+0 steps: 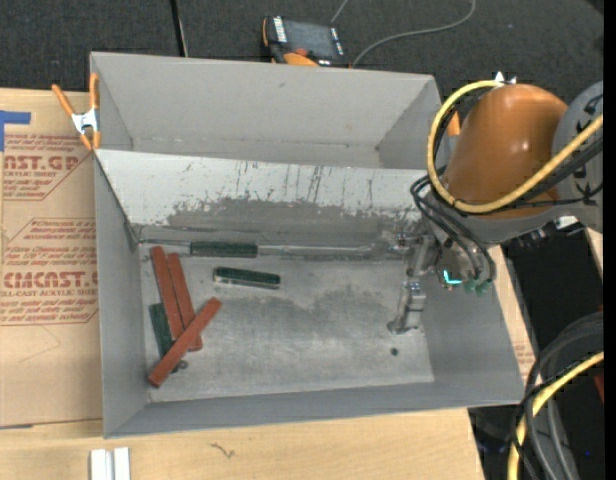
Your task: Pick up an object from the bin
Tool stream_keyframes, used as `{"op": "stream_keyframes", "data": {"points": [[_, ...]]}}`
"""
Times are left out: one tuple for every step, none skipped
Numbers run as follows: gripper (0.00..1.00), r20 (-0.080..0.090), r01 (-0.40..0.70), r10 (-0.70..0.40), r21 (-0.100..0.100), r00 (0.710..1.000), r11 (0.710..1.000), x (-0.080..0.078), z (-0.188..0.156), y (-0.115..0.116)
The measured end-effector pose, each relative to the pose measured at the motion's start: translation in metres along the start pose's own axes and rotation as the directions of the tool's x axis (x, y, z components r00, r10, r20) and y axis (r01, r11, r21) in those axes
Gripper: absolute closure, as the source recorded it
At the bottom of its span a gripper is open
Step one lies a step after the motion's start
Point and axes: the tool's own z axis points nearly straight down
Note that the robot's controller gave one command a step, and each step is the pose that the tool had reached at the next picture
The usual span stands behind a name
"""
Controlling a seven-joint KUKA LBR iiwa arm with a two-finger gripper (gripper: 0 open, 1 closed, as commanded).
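My gripper [406,320] hangs low over the bin floor at its right side, with bare floor under its fingertips and nothing between them. The nearest loose thing is a short dark green bar [246,278] lying left of centre, well apart from the gripper. Further left lie three long reddish-brown sticks [174,293], crossing each other near the left wall, with a dark green stick [161,330] beside them.
Another long dark green bar [223,250] lies along the foot of the back wall. The right wall of the bin slopes up close behind the gripper. The arm's orange cover and cables sit above the bin's right rim.
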Motion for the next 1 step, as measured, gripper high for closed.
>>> {"op": "stream_keyframes", "data": {"points": [[0.0, 0.003, 0.192, -0.192, -0.002, 0.981, 0.981, -0.0207, 0.0894, 0.0815]]}}
